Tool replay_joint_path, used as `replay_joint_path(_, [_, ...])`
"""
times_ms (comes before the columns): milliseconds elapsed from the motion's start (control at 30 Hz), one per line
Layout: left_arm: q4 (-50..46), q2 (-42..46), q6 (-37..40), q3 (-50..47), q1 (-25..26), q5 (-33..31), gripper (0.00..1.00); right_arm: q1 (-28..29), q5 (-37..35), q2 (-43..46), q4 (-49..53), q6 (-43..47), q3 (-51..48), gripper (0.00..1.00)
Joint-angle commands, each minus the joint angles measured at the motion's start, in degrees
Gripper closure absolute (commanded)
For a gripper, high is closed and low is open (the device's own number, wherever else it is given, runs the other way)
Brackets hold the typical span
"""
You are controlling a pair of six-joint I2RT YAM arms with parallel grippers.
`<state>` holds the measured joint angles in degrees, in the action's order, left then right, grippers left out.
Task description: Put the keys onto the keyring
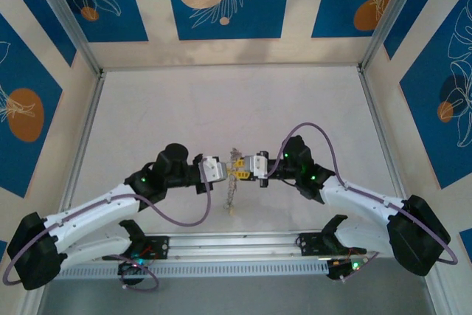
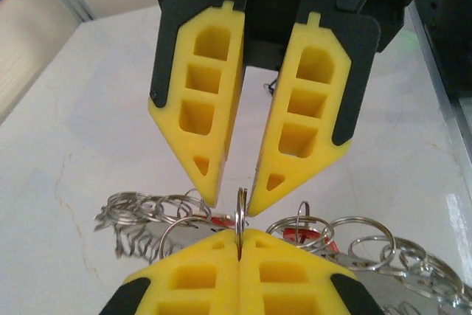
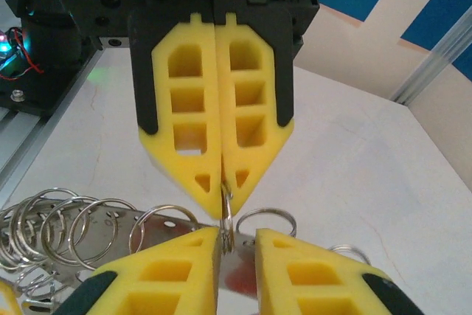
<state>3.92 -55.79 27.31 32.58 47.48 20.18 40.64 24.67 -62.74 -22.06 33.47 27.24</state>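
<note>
My left pincer (image 2: 240,245) is pressed together, pinching the keyring (image 3: 227,219) by its edge. Just beyond the keyring, my right pincer (image 2: 234,204) is slightly spread around its top. Keys (image 2: 129,241) and small rings (image 2: 147,208) cluster below the keyring. I judge the threading partly done, not finished.

The top external camera sits high above and behind the 2 arms (image 1: 103,208), looking down and forward from far off. The worktop (image 1: 221,101) spans the middle of its frame, and the left hand (image 1: 223,171) and right hand (image 1: 249,167) meet just below centre. Each wrist camera looks close along its own fingers (image 2: 192,278), which rise from the bottom edge, straight at the other hand hanging from the top edge. The 2 wrist views face each other and share the keyring (image 2: 241,215) at centre, seen edge-on.
</note>
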Motion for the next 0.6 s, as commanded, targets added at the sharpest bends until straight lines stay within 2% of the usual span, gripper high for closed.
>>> replay_joint_path(0, [4.84, 1.82, -1.56, -0.15, -0.75, 4.46, 1.00, -0.61, 4.39, 0.56, -2.16, -1.61, -0.89, 0.78])
replay_joint_path(200, [4.98, 1.93, -1.57, -0.38, -0.93, 6.70, 1.00, -0.94, 7.15, 0.16, -3.59, -2.96, -1.18, 0.77])
replay_joint_path(567, [7.02, 2.52, -2.26, -0.92, -1.05, 6.90, 1.00, -1.35, 9.08, -1.20, -5.85, -5.15, -1.47, 0.78])
